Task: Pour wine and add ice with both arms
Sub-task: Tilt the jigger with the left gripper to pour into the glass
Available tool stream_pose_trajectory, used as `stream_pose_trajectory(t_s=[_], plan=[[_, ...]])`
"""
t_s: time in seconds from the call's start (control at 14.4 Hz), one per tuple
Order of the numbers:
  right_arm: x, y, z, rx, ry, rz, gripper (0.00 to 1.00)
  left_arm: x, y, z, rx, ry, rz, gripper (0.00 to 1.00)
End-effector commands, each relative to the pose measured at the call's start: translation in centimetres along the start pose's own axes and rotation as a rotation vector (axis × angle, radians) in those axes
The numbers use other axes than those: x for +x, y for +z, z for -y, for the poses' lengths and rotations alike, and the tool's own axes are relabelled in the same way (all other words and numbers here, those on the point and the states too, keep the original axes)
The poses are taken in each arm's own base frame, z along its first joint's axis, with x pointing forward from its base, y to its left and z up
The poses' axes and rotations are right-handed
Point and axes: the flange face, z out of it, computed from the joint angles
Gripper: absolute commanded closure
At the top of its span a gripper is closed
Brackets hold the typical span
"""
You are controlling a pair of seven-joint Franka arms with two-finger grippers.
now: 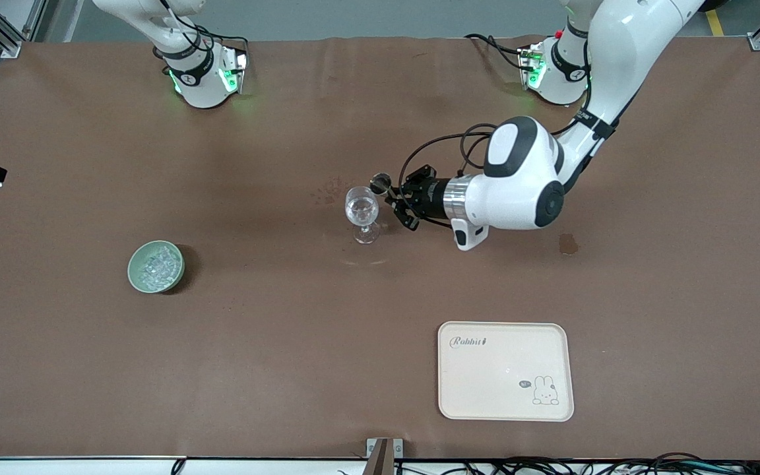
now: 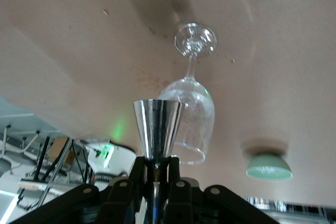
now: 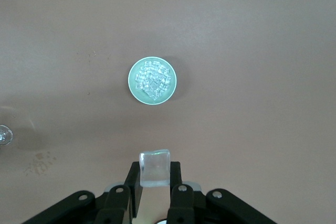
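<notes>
Cream tray [image 1: 505, 371] nearest the camera, toward the left arm's end of the table [image 1: 287, 343]. Stemmed glass [image 1: 361, 212] upright mid-table. Left gripper [image 1: 394, 196] just beside its bowl, jaws clamped on a small metal cup [image 2: 157, 127], apparently tilted at the rim. Green bowl [image 1: 156, 266] of ice [image 3: 152, 80] toward the right arm's end. Right gripper [image 3: 154, 183] above that bowl, jaws pinching one ice cube [image 3: 154, 168].
</notes>
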Motion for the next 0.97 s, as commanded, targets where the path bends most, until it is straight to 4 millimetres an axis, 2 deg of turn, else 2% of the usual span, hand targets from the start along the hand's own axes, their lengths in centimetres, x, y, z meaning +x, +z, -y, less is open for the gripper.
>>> stream_pose_trajectory(t_s=[0.0, 0.21, 0.35, 0.83, 0.9], plan=[[0.0, -0.3, 0.1, 0.017, -0.007, -0.004, 0.99, -1.2, -0.4, 0.3, -0.03, -0.04, -0.063, 1.0], [0.0, -0.3, 0.2, 0.016, -0.008, -0.001, 0.98, -3.2, -0.2, 0.1, -0.048, -0.076, -0.109, 1.0], [0.0, -0.3, 0.1, 0.017, -0.007, -0.002, 0.98, -4.2, 0.7, 0.4, -0.05, -0.093, -0.155, 1.0], [0.0, -0.2, 0.2, 0.016, -0.008, -0.002, 0.98, -4.1, 0.7, 0.3, -0.087, -0.147, -0.255, 1.0], [0.0, -0.2, 0.2, 0.016, -0.008, -0.002, 0.98, -4.6, 1.2, 0.5, -0.09, -0.144, -0.278, 1.0]])
